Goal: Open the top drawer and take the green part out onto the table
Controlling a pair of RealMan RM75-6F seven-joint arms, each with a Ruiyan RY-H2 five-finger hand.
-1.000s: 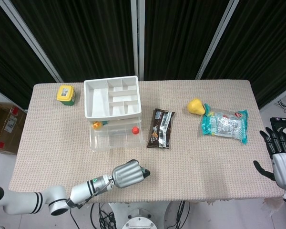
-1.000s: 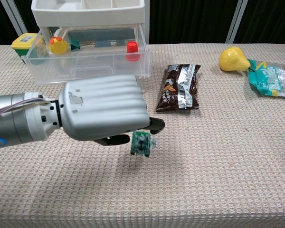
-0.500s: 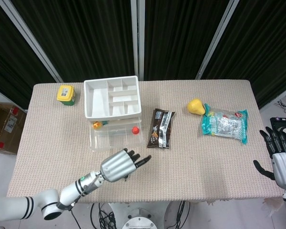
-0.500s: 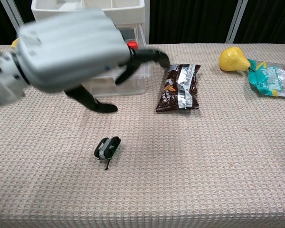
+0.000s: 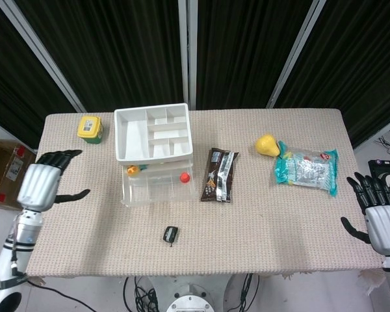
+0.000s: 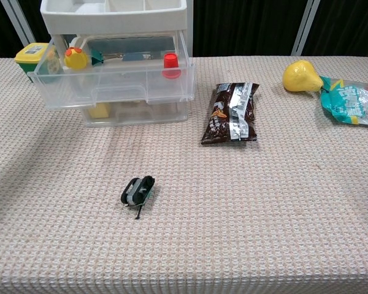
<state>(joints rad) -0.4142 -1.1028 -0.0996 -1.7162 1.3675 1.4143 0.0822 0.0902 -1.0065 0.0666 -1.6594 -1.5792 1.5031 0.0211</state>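
The small green part (image 6: pixel 137 190) lies on the table cloth in front of the drawer unit; from above it shows as a dark speck (image 5: pixel 171 234) near the front edge. The clear top drawer (image 6: pixel 113 79) stands pulled out, with a yellow piece, a red cap and small green bits inside; its front wall (image 5: pixel 157 191) shows in the head view. My left hand (image 5: pixel 41 183) hovers over the table's left edge, fingers spread and empty. My right hand (image 5: pixel 379 218) hangs beyond the right edge, fingers apart, holding nothing. Neither hand appears in the chest view.
A white divided tray (image 5: pixel 152 132) tops the drawer unit. A yellow-lidded jar (image 5: pixel 90 129) stands back left. A brown snack packet (image 6: pixel 230 111) lies mid-table, with a yellow pear (image 6: pixel 301 76) and a teal bag (image 6: pixel 353 101) to the right. A cardboard box (image 5: pixel 5 172) sits left.
My left hand let go of the green part, which now lies on the cloth, and pulled away to the left, over the table's edge. The right hand barely shifted.
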